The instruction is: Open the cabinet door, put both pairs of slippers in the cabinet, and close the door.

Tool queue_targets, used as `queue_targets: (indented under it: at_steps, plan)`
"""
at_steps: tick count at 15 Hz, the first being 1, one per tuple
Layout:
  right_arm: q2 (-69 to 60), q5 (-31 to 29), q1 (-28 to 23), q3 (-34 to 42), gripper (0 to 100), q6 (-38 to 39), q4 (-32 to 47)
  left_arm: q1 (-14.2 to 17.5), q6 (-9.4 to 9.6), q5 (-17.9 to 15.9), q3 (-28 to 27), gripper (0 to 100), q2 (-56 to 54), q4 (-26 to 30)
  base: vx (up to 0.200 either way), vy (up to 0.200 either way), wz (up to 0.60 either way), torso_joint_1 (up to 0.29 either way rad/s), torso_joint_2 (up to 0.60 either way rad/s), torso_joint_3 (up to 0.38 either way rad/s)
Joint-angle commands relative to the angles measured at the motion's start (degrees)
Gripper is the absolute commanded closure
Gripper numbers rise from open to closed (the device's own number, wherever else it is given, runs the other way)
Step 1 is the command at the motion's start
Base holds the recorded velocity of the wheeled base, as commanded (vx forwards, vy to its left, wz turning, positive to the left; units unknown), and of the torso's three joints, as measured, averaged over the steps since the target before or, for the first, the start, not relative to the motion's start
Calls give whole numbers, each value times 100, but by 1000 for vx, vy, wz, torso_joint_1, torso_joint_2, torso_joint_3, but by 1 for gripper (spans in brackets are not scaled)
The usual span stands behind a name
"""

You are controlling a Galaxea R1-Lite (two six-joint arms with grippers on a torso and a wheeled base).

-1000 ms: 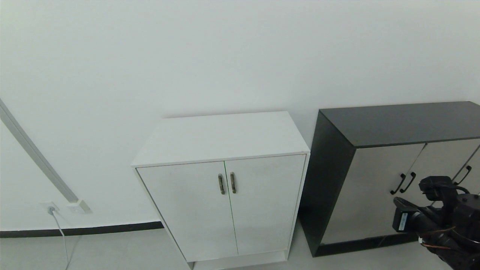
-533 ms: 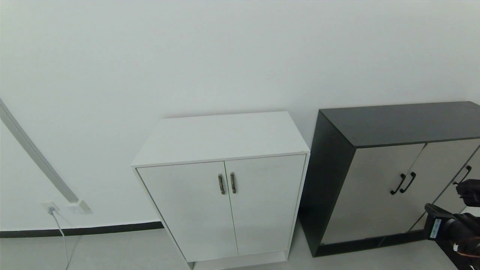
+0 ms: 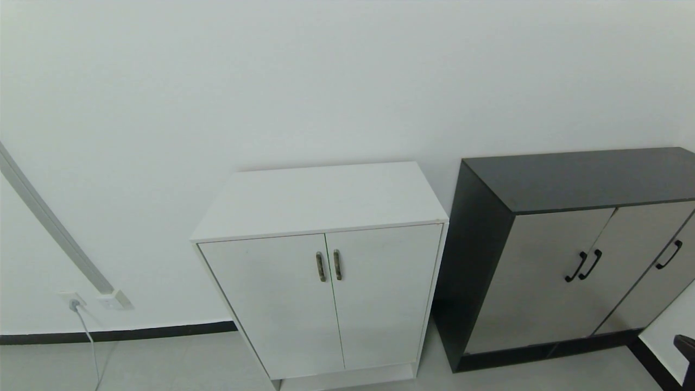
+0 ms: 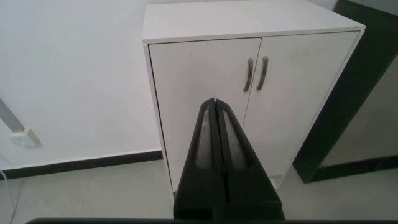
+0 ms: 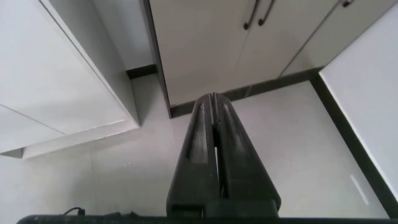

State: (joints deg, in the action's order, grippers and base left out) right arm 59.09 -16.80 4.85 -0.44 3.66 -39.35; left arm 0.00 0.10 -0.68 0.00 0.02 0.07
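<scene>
The white cabinet (image 3: 326, 293) stands against the wall with both doors shut; its two metal handles (image 3: 328, 265) sit side by side at the middle seam. My left gripper (image 4: 214, 106) is shut with nothing in it, held out in front of the white cabinet (image 4: 205, 93) and below its handles (image 4: 256, 73). My right gripper (image 5: 214, 99) is shut and empty, low over the floor in front of the black cabinet (image 5: 205, 43), with the white cabinet (image 5: 56, 81) off to one side. A dark bit of the right arm (image 3: 685, 347) pokes in at the head view's lower right corner.
A black cabinet (image 3: 543, 255) with silver doors and black handles (image 3: 583, 265) stands close on the right of the white one. A wall socket with a cable (image 3: 73, 304) is low on the left wall. Grey floor (image 3: 163, 364) lies open in front of both cabinets.
The right arm, seen before in front of the black cabinet's doors, has drawn back down and to the right, almost out of the head view. The cabinets have not changed.
</scene>
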Motion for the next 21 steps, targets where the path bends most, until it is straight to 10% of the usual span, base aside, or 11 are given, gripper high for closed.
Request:
queue_targets:
  at_steps: [1,7,21]
  plan:
    - [-1514,28,-37,-106,100,-5,1008,0,-1,-2,0,100,-2,1,0,0,0,0,0,0]
    - [-3562,362,139,-369,100,-41,3355,0,-10,-2,-9,100,6,1,0,0,0,0,0,0]
    - [-5258,1065,279,-220,100,-348,4234,0,8,7,0,100,-2,1,0,0,0,0,0,0]
